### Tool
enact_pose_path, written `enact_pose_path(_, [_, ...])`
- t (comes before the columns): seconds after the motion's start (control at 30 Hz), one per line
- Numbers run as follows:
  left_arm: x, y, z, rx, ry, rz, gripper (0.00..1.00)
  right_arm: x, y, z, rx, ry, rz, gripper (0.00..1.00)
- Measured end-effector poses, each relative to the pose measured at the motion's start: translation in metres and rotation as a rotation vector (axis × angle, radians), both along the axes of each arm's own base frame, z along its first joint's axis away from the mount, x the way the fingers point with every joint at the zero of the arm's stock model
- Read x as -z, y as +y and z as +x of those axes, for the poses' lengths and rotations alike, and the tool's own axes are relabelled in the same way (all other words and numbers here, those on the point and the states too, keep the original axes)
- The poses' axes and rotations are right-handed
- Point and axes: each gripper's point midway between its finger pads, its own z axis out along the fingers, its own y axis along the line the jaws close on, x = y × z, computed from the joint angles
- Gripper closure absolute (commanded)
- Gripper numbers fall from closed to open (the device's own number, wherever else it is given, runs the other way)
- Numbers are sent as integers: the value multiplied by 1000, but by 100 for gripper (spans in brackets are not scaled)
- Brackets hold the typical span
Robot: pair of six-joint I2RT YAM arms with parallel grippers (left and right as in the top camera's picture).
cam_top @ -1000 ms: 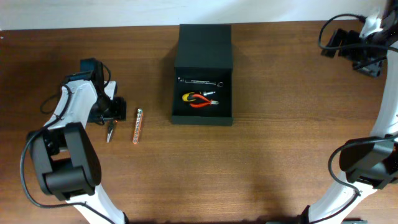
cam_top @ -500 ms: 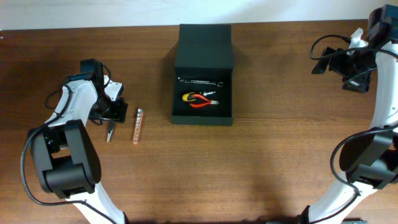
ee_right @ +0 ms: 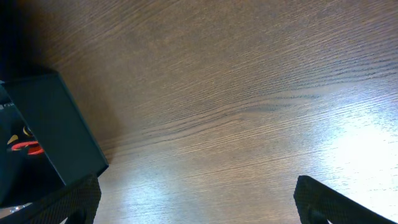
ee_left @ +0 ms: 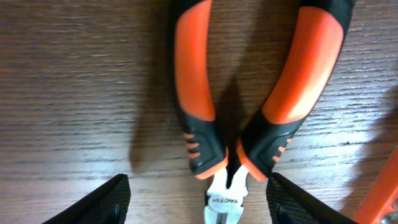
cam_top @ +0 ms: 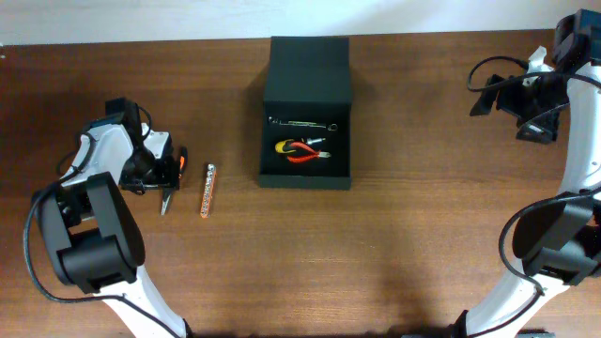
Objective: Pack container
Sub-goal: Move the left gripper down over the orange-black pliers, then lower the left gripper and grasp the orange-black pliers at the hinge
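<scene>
The dark container stands open at the table's middle back, lid flap folded away. Inside lie red-and-yellow pliers and a thin metal tool. The container's corner also shows in the right wrist view. My left gripper is open above orange-handled pliers lying flat on the wood; their steel jaws sit between my fingers, apart from both. My right gripper is open and empty, held above bare table at the far right.
A copper-coloured ribbed bar lies just right of the orange-handled pliers; its edge shows in the left wrist view. The table's back edge meets a white wall.
My left arm has shifted left and turned over the orange-handled pliers. My right arm swung inward and down from the far back corner, then nearly settled.
</scene>
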Motion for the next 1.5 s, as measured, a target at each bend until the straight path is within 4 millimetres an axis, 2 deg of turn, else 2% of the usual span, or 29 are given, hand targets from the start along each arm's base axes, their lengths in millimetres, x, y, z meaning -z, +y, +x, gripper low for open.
enact_pose_path(0.33, [0,-2,2,0,-8,-8,29,0,0,0,0,0,0,1])
enact_pose_path(0.53, [0,-3,12,2,-52,-17,29,0,0,-1,0,4,2,1])
enact_pose_path(0.97, [-1,-25,23,47,-79,-36,32,0,1,-2,0,7,3,1])
enact_pose_path(1.5, [7,-20,26,6,-63,-11,37,1,3,-8,0,35,12,1])
